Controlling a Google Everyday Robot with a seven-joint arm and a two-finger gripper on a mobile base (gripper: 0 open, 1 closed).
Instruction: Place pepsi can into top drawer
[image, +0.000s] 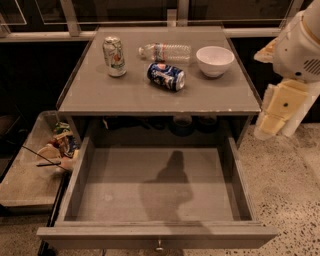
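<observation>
The pepsi can lies on its side on the grey table top, in front of a clear bottle and left of a white bowl. The top drawer is pulled wide open below the table top, its flat grey bottom bare apart from a shadow, with a small knob at the front. My gripper hangs at the right of the table, beyond its right edge, above the floor and well apart from the can. It holds nothing that I can see.
A pale green-and-white can stands upright at the table's back left. A clear plastic bottle lies at the back and a white bowl at the back right. A low tray with snack packets sits left of the drawer.
</observation>
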